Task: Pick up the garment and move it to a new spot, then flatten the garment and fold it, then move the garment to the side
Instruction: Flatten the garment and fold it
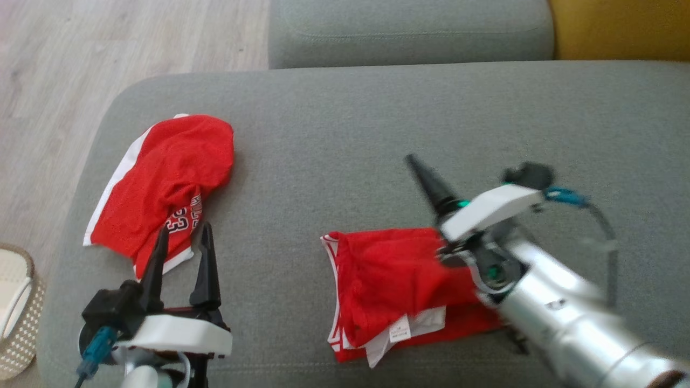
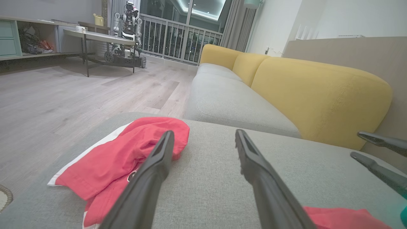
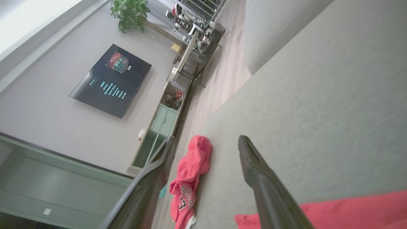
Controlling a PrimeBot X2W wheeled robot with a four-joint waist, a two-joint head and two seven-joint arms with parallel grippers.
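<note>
Grey seat cushion (image 1: 345, 118) of a sofa, with wood floor past its left end. Red shorts (image 1: 388, 275) lie roughly folded at the cushion's front edge, right of its middle. A white label (image 1: 400, 328) and trim poke out toward the front.

Right gripper (image 3: 206, 139) hangs over the cushion's middle-right, by the shorts' far edge. Its fingers are spread wide with nothing between them; can't tell if it touches cloth. Left gripper (image 1: 184, 229) sits at the cushion's front left, also wide open and empty. Its fingertips are just at the hem of a crumpled red jersey (image 1: 172, 172) on the cushion's left end.

Shorts look like thin mesh: light, floppy, a bit slick. The layers likely slide apart if lifted by one corner. Best guess is to pinch through all layers at the fold, ideally at two points.

Head view gives the whole layout and the label, but the right arm hides the shorts' right part. Left wrist view adds yellow back cushions (image 2: 318, 92) behind the grey cushion. Right wrist view shows the open gap plainly, plus the jersey print and a wall screen (image 3: 109, 81).
</note>
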